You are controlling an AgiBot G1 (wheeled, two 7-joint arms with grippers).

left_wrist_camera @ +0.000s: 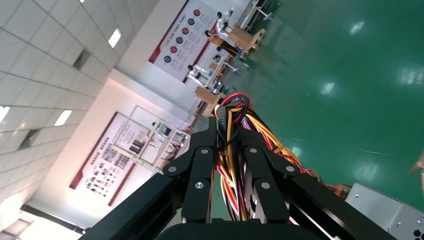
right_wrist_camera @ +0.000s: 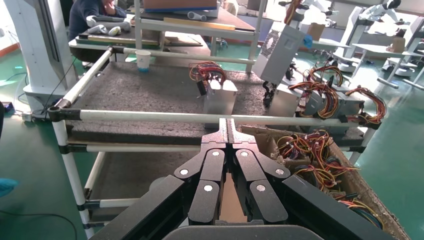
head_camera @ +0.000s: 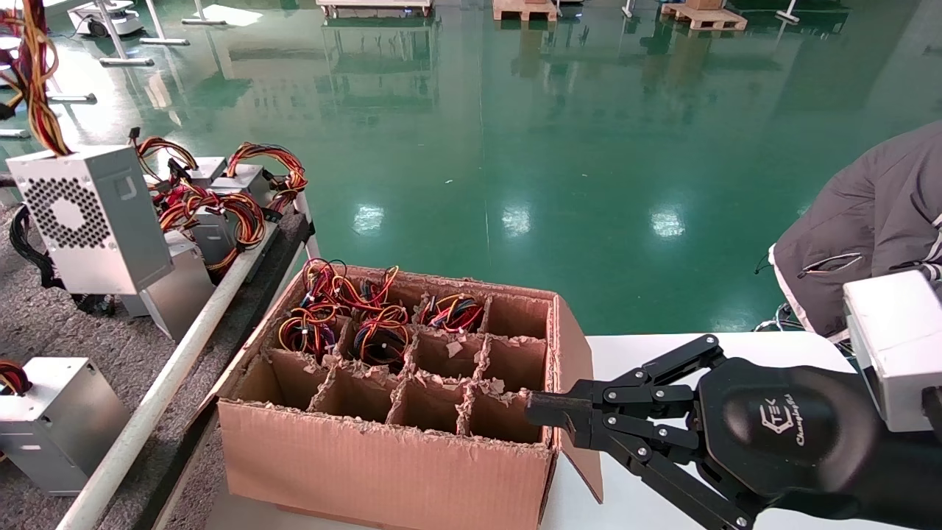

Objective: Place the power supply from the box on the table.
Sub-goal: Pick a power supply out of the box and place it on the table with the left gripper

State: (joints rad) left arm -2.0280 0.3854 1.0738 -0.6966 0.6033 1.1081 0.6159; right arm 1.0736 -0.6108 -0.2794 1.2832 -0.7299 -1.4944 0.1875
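Above the felt counter's point(head_camera: 44, 324) near rail, the power supply point(head_camera: 96, 217) hung by its wires point(left_wrist_camera: 235, 150).
Left pincer point(left_wrist_camera: 228, 135) was clamped on that bundle, lifting it clear for set-down; right pincer point(head_camera: 548, 416), fully closed and empty, pressed the box point(head_camera: 383, 456) rim, seemingly steadying it.

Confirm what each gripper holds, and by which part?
Left gripper holds the power supply by its wire bundle, hanging above the table. Right gripper is shut, holding nothing.

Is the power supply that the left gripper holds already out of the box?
Out. The power supply hangs by its wires above the table, left of the box.
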